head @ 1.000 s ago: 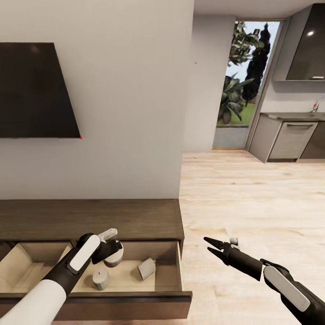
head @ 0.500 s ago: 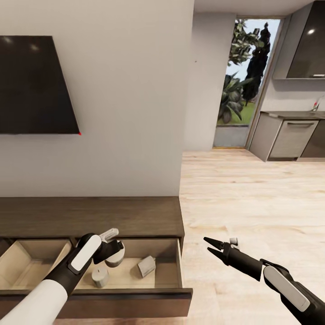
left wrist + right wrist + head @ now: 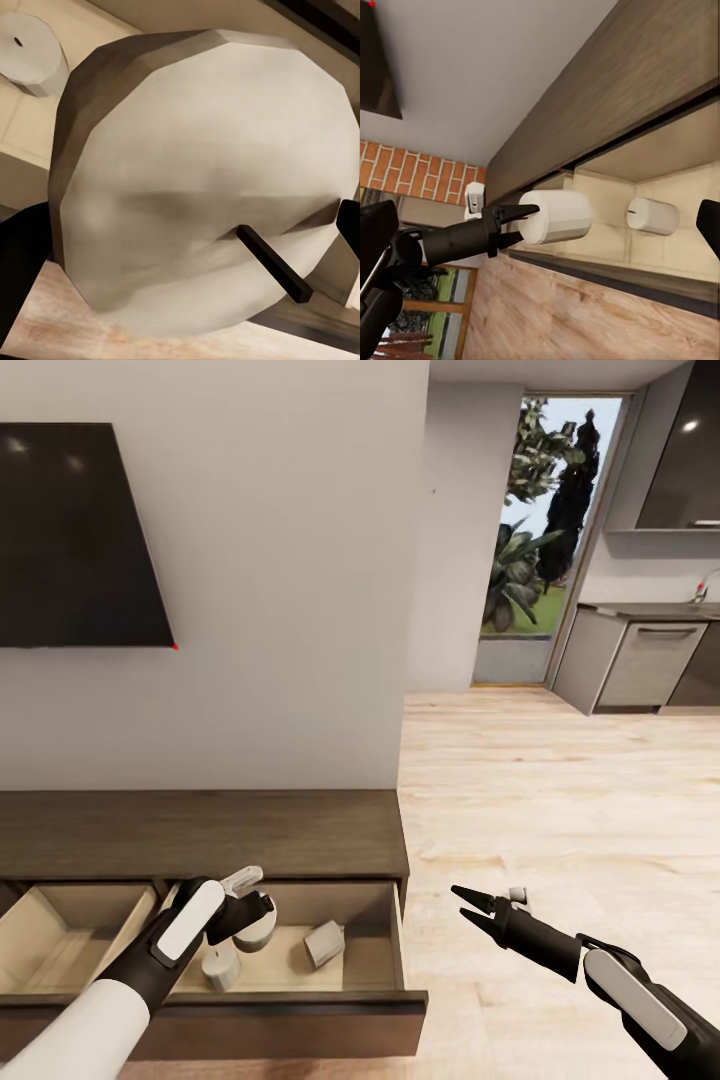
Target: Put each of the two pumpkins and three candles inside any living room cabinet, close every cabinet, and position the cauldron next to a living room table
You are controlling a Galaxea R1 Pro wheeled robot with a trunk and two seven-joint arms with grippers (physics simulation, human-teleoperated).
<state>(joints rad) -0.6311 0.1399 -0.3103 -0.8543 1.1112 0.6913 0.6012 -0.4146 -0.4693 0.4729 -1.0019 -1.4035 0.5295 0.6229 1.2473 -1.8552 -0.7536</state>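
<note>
Over open drawer (image 3: 385,950), left end effector (image 3: 262,916) gripping candle (image 3: 256,932)

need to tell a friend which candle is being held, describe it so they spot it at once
Find the long dark-brown cabinet under the TV; its right drawer is open. Over it the left gripper grips one candle, unlike the upright candle and tipped candle lying loose inside.

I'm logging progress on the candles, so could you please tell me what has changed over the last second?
Little: the whole head view shifted, so the camera moved, not the things. The left claw still holds a candle over the open drawer, where two more candles lie. The right claw stayed open beside the cabinet.
</note>
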